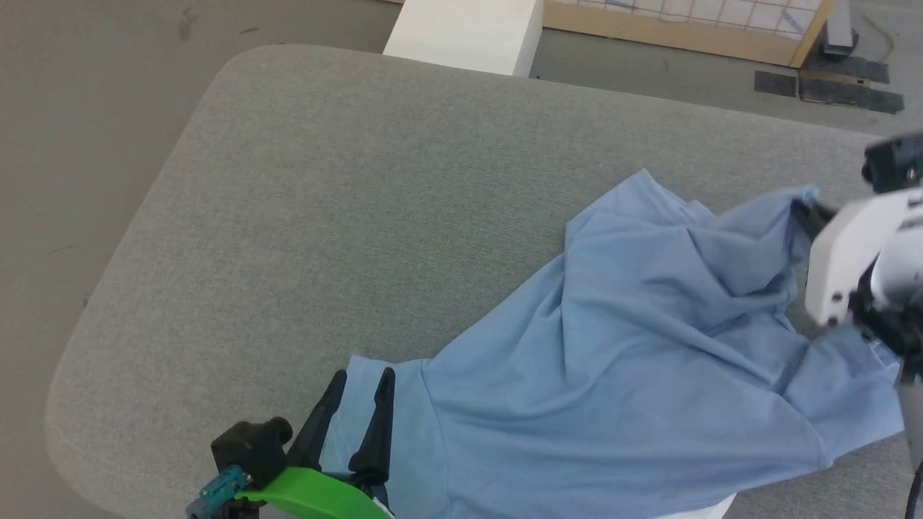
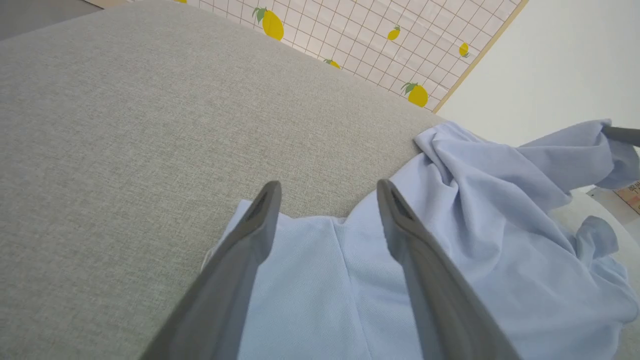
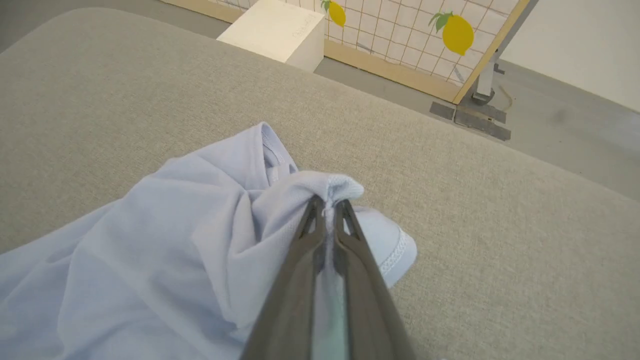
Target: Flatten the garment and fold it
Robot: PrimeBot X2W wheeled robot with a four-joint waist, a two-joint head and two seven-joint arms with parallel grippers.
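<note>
From the head view we see the garment, a light blue shirt, lying crumpled across the near right part of the grey worktop, with one end reaching toward the near edge. The left hand sits at that near end, its two dark fingers spread wide over the cloth's edge. The right hand is at the far right, nipped onto a raised fold of the garment. A white box stands on the floor beyond the worktop. In the left wrist view we look along the open fingers, with a flat piece of blue fabric between and beneath them; we cannot tell whether they touch it. A lemon-printed panel stands behind. In the right wrist view we find the fingers pressed together on a bunched edge, held up above the worktop, while the rest trails down to the left.
</note>
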